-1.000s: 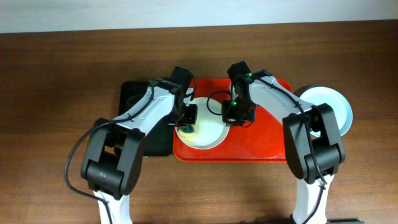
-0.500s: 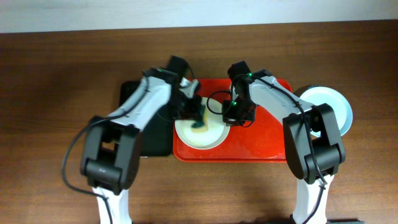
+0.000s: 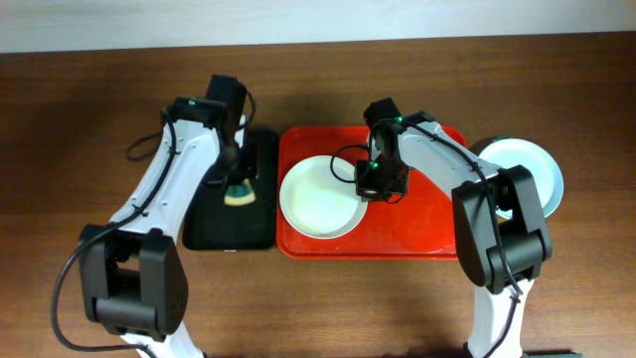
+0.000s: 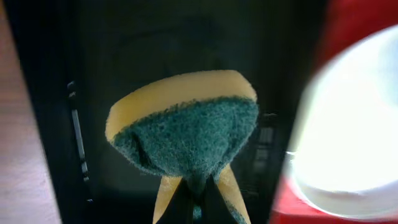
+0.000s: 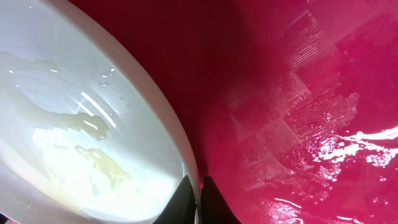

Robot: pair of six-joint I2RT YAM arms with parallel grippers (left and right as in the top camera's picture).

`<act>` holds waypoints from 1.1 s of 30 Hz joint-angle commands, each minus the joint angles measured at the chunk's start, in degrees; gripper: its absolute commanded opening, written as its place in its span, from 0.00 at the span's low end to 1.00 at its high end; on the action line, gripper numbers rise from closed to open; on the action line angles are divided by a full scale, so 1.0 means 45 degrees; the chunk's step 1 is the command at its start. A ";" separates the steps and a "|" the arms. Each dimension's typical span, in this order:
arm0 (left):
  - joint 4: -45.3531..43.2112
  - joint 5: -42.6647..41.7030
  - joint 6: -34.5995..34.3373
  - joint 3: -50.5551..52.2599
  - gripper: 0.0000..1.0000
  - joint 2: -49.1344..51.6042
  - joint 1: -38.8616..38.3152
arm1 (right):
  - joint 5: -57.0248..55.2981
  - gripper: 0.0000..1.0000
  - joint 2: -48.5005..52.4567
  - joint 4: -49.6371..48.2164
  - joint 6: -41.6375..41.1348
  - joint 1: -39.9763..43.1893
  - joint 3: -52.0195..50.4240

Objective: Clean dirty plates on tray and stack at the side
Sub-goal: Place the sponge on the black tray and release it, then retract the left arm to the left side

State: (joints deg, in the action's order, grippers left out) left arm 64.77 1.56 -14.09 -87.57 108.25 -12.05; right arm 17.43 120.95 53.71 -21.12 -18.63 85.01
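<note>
At the middle of the brown bench lies the red tray, its surface wet and shiny, with a narrower black tray just beside its left end. On the red tray's left half sits a white plate, a faint yellowish film in its bowl. A mint-blue plate rests on the bench just off the red tray's right end, partly behind the right arm. Over the black tray the left tool pinches a yellow-and-green sponge. The right tool, nearly closed, nips the white plate's right rim.
</note>
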 commanded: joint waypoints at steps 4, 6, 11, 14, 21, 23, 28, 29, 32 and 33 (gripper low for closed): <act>-0.1399 0.1273 0.0194 0.2759 0.00 -0.0024 0.0049 | -0.0126 0.09 0.0078 -0.0136 -0.0078 -0.0121 -0.0112; -0.1695 0.1214 0.0189 0.3128 0.00 -0.0024 0.0049 | -0.0126 0.09 0.0078 -0.0136 -0.0078 -0.0121 -0.0112; -0.1783 0.1180 0.0189 0.3152 0.23 -0.0024 0.0049 | -0.0126 0.10 0.0078 -0.0136 -0.0078 -0.0121 -0.0112; -0.1705 0.0801 0.0194 0.2982 0.36 -0.0029 0.0053 | -0.0126 0.11 0.0078 -0.0136 -0.0078 -0.0121 -0.0112; -0.0345 0.0651 0.0092 0.0622 0.42 -0.0933 0.0374 | -0.0126 0.12 0.0078 -0.0131 -0.0078 -0.0121 -0.0112; -0.0262 0.0631 -0.0573 -0.0214 0.51 -0.1583 0.0874 | -0.0126 0.14 0.0078 -0.0136 -0.0078 -0.0121 -0.0112; -0.0291 0.0131 -0.2084 -0.1297 0.99 -0.3167 0.3327 | -0.0364 0.16 0.0078 -0.0146 -0.0078 -0.0121 -0.0112; -0.0262 0.0151 -0.2103 -0.1292 0.99 -0.3371 0.3876 | -0.0418 0.16 0.0078 -0.0151 -0.0078 -0.0121 -0.0112; 0.0350 0.0170 -0.2103 -0.1292 0.99 -0.3536 0.4993 | -0.0457 0.15 0.0078 -0.0219 -0.0078 -0.0121 -0.0112; 0.0544 0.0170 -0.2103 -0.1292 1.00 -0.3536 0.5226 | -0.0457 0.15 0.0078 -0.0257 -0.0078 -0.0121 -0.0112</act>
State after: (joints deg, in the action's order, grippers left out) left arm 65.01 2.98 -21.67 -93.45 92.44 7.51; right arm 16.58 120.95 53.04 -21.19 -18.65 84.93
